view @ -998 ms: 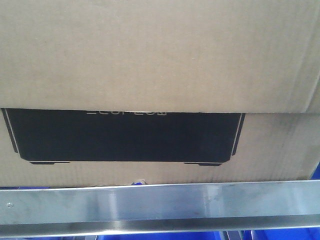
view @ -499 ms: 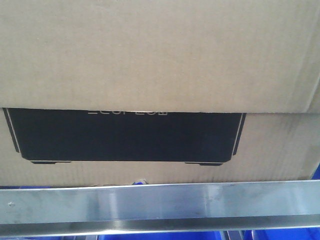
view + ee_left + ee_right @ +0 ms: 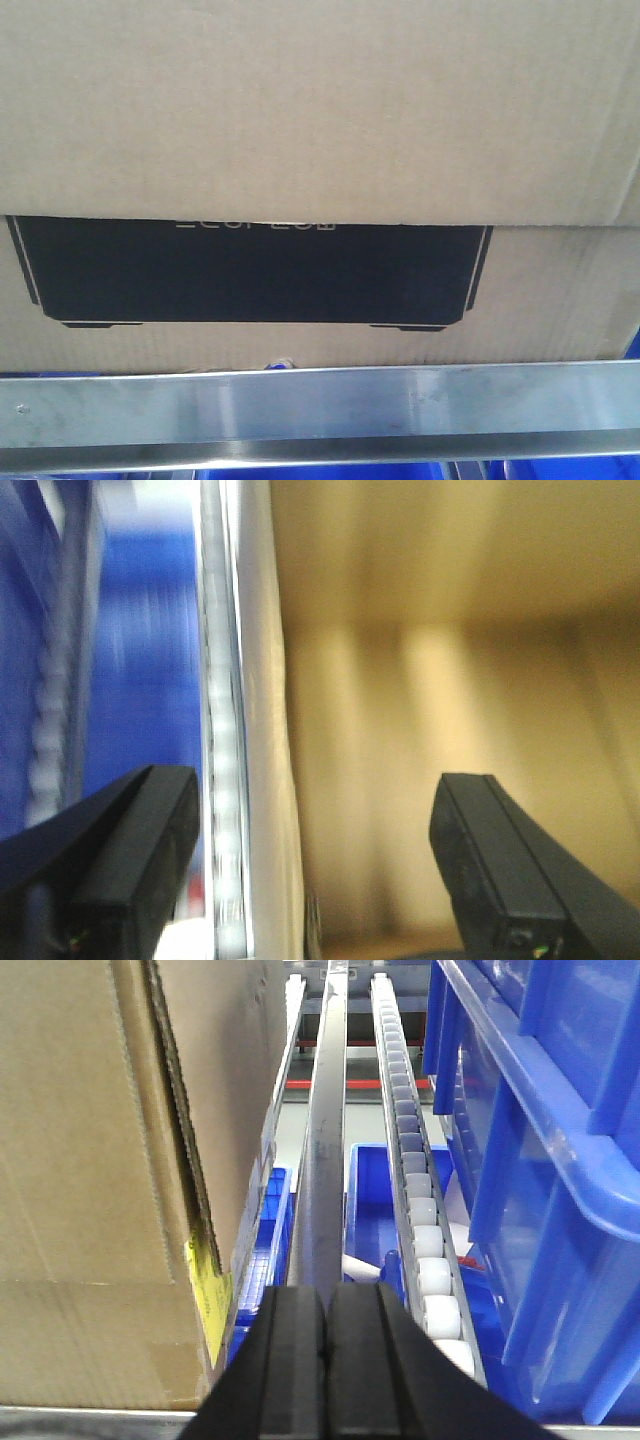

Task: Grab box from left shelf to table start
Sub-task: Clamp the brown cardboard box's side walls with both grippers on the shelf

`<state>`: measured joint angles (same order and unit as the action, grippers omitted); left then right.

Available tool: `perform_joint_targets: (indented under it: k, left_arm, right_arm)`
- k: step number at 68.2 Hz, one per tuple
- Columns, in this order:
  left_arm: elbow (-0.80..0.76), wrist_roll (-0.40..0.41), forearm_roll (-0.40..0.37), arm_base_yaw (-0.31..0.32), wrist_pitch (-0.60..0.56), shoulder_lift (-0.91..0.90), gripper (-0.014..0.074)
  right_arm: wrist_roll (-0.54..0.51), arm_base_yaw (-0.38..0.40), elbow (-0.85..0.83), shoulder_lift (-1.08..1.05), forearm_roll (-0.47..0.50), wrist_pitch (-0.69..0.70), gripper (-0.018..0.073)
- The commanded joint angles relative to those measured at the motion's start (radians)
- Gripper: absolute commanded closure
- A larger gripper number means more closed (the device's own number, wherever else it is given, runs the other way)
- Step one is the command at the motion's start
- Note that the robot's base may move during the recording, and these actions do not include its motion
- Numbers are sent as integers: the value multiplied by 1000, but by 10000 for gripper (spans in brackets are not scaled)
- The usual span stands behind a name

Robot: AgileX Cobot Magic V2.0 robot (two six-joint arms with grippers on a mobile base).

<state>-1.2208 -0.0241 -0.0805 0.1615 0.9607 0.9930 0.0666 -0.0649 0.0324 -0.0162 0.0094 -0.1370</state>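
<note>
Exterior front-facing view, tan corrugated box (image 3: 320, 110), black printed rectangle (image 3: 250, 272) with pale border, behind silver shelf rail (image 3: 320, 412), left gripper (image 3: 310, 825) spread wide, right gripper (image 3: 327, 1305) pressed together

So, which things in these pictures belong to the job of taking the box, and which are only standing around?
For the job: large tan cardboard box with a black printed rectangle; left shelf with shiny silver metal front rail; open left gripper; shut right gripper.
Just around: blue plastic bins; track of white rollers.
</note>
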Motion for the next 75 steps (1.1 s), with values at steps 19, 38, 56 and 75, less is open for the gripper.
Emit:
perform_joint_targets:
  k: [19, 38, 56, 75]
  left_arm:
    - [-192, 71, 17, 7, 79, 237, 202]
    - [-250, 93, 50, 7, 140, 335, 203]
    - [-250, 93, 53, 7, 162, 356, 203]
    - [-250, 93, 53, 7, 167, 356, 203]
  right_arm:
    - [-4, 0, 2, -4, -2, 95, 505]
    - [-3, 0, 1, -4, 3, 144, 505]
    - [-3, 0, -45, -4, 58, 137, 498]
    - [-3, 0, -168, -4, 58, 17, -48]
